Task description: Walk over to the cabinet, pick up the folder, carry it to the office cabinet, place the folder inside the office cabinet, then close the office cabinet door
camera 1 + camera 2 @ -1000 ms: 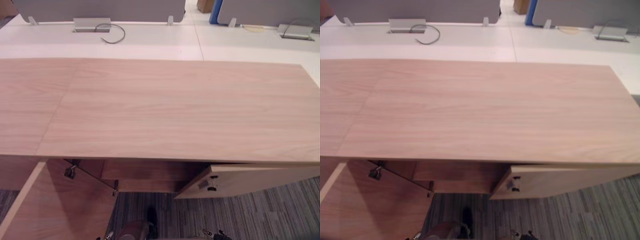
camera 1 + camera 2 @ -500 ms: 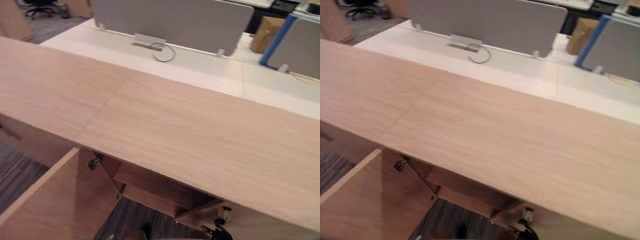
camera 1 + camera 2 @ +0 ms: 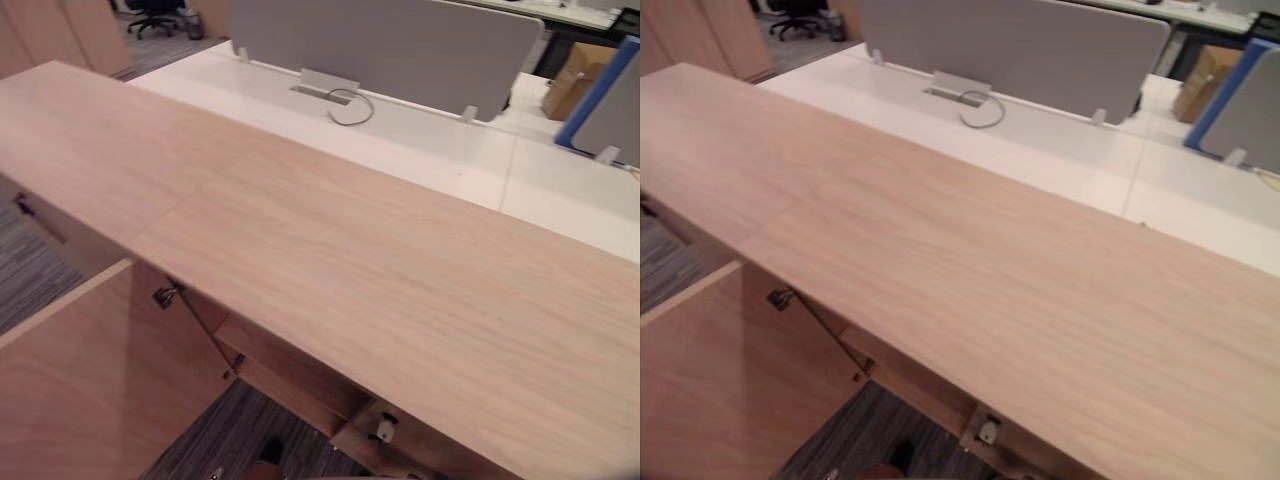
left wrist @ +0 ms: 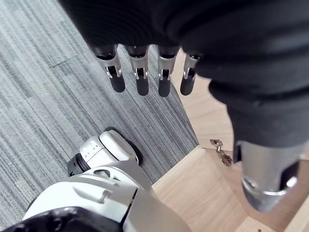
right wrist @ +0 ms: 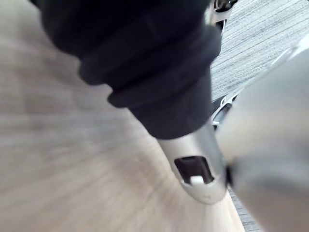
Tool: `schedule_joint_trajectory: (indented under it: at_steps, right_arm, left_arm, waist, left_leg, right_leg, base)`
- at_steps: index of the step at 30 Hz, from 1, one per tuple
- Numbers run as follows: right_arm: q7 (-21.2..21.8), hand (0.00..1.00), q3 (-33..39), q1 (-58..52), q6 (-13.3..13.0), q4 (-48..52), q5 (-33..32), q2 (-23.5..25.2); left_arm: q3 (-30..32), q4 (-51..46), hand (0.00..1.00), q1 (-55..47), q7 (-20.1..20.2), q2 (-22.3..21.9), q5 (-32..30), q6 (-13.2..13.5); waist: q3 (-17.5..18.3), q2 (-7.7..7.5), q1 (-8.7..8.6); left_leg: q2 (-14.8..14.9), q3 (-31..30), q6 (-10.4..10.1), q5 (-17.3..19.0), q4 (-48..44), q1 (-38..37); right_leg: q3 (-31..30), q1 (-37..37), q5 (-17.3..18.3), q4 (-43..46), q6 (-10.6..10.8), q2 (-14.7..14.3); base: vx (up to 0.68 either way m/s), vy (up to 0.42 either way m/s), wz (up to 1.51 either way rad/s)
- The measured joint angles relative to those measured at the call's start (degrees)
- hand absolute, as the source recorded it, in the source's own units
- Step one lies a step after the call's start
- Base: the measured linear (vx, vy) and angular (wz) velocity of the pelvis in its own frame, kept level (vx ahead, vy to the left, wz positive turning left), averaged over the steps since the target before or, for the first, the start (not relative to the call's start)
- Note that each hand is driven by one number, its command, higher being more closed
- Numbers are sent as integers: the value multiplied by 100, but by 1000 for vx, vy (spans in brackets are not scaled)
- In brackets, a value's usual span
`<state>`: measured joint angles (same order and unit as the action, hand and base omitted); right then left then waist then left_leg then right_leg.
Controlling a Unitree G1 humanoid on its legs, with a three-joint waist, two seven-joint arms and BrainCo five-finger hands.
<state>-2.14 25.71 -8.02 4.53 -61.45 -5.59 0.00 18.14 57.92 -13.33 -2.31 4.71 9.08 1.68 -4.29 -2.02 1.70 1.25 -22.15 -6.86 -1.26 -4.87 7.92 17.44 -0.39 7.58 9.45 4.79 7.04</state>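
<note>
my left robot hand (image 4: 139, 73) released, empty, over floor (image 4: 43, 96) | my right robot hand (image 5: 198, 166): cannot tell | folder: cannot tell where | cabinet (image 3: 330, 250) door (image 3: 90, 380) wide open | risk: if I turn, I may knock the door

No text, label, number or sign can be read on the wooden cabinet top (image 3: 360, 280) or the white desks (image 3: 430, 150). Print is perhaps carried by the cardboard box (image 3: 570, 88), but nothing can be made out.
</note>
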Motion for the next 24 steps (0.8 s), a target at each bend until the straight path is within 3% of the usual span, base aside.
schedule_joint_trajectory:
  at_steps: [5, 11, 13, 14, 15, 16, 20, 23, 24]
  right_arm:
    - [-21, 0, -7, 32, -2, -195, 10, -58]
    - [-21, 0, -49, -2, -12, -193, 23, -84]
    - [-25, 0, -48, -17, -12, -168, 25, -82]
    - [-30, 0, -49, -12, -17, -151, 28, -82]
    - [-26, 0, -48, -5, -48, -110, 29, -98]
    - [-16, 0, -39, -10, -52, -103, 25, -180]
    - [-9, 0, -27, 50, -55, -133, 218, -146]
    - [-6, 0, 32, 96, -48, -187, 224, -147]
    - [-3, 0, 75, 102, -29, -196, 222, -138]
  left_arm:
    - [-117, 1, 0, -21, 0, 45, 50, -2]
    - [-149, 0, 0, -20, 2, 38, 52, -4]
    - [-79, -11, 0, 14, 1, 23, 56, -5]
    - [-26, -18, 0, 39, 1, 24, 56, -5]
    - [36, -43, 0, 61, 1, -24, 56, -6]
    - [45, -90, 0, -76, 1, -133, 55, -7]
    - [101, -182, 0, -101, 11, -97, 47, -3]
    - [135, -183, 0, -112, 17, -85, 24, -13]
    - [135, -204, 0, -94, 16, -77, 11, -13]
  waist:
    - [-53, -11, 9]
    - [-99, 33, -5]
    - [-183, -17, -9]
    - [-225, -86, -12]
    - [-298, -29, -6]
    - [-294, 120, -32]
    - [-300, 63, -16]
    - [-321, 40, -78]
    - [-321, 10, -101]
  left_leg:
    - [-94, -361, 62, -362, 459, -120]
    - [-113, -235, 100, -537, 720, -125]
    - [-85, 689, 530, -265, 612, -64]
    - [-100, 1053, 576, -190, 316, 57]
    - [-74, 1697, 634, -7, -764, 445]
    - [-1, 2009, 622, 258, -1171, 525]
    - [-210, 1943, 741, 132, -762, 594]
    - [-45, 2724, 809, 130, -413, 590]
    - [35, 3085, 856, 110, -274, 604]
  right_leg:
    - [455, 247, -18, -109, 27, 79]
    - [784, 367, 8, -93, 57, 166]
    - [1004, 416, 24, -103, 67, 360]
    - [1081, 422, -5, -88, 31, 488]
    - [1180, 419, 24, 43, 74, 606]
    - [1183, 451, 146, 209, 196, 549]
    - [1137, 361, 188, 86, 182, 615]
    - [1228, 414, 46, -185, 91, 615]
    - [1359, 447, -97, -307, 162, 642]
  base:
    - [-70, 5, 47]
    - [-33, 1, 33]
    - [-14, 57, 49]
    - [0, 142, 45]
    - [65, 170, 34]
    - [103, 150, 36]
    - [68, 52, 39]
    - [50, -13, 45]
    - [86, -40, 54]
